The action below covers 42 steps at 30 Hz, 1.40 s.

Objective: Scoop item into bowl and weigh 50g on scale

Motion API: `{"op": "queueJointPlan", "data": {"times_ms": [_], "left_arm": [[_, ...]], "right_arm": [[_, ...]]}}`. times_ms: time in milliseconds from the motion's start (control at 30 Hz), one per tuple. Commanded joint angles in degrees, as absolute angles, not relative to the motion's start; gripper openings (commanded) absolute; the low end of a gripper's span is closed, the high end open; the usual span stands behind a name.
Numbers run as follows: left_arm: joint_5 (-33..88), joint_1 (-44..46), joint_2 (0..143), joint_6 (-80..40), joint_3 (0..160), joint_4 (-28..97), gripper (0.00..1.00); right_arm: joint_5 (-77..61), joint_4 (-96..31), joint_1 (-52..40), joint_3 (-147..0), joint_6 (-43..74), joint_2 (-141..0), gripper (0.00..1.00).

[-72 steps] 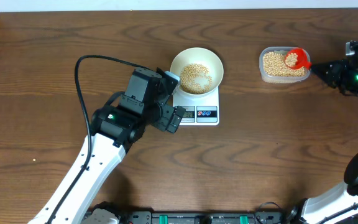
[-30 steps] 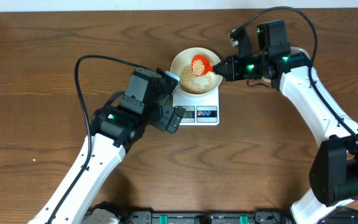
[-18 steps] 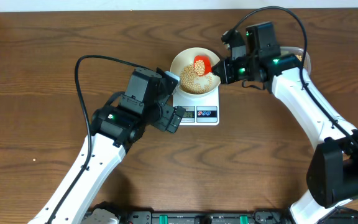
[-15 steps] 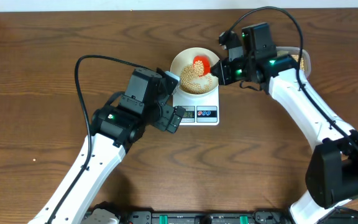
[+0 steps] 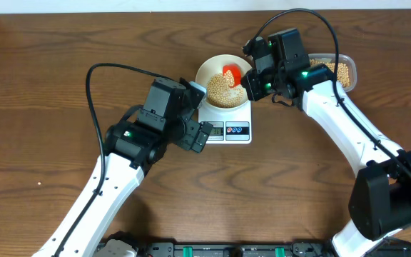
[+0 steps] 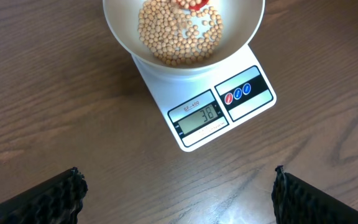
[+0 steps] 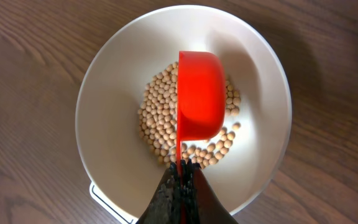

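Note:
A white bowl (image 5: 207, 68) holding tan beans (image 5: 222, 90) stands on the white scale (image 5: 227, 130); the display (image 6: 199, 116) reads 38. My right gripper (image 5: 250, 83) is shut on the handle of a red scoop (image 7: 199, 93), held tipped on its side over the beans (image 7: 157, 121) in the bowl (image 7: 110, 87). My left gripper (image 6: 178, 193) is open and empty, above bare table in front of the scale (image 6: 241, 109); the bowl (image 6: 126, 34) and beans (image 6: 173, 37) show at the top of its view.
A clear plastic tub (image 5: 336, 69) with more beans sits at the back right, partly hidden behind my right arm. A black cable loops over the table to the left of my left arm (image 5: 130, 139).
My right arm carried the red scoop from the tub to over the bowl and turned it onto its side; the bean pile in the bowl looks larger. The left arm has not moved.

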State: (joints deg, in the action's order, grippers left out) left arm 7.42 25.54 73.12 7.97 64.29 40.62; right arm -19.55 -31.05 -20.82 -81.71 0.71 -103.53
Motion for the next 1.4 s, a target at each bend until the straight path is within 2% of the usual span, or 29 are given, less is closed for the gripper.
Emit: {"op": "queueJointPlan", "data": {"times_ms": [0,900,1367], "left_arm": [[7.7,25.3,73.0,8.5,64.1,40.7,0.97],[7.7,25.3,73.0,8.5,64.1,40.7,0.98],[7.7,25.3,73.0,8.5,64.1,40.7,0.97]], "right_arm": [[-19.2,-31.1,-21.2,-83.4,-1.0,-101.8,0.01],[-29.1,-30.9,-18.2,-83.8,4.2,-101.8,0.01],[-28.6,-31.9,-18.5,-84.4,3.6,-101.1,0.01]]}}
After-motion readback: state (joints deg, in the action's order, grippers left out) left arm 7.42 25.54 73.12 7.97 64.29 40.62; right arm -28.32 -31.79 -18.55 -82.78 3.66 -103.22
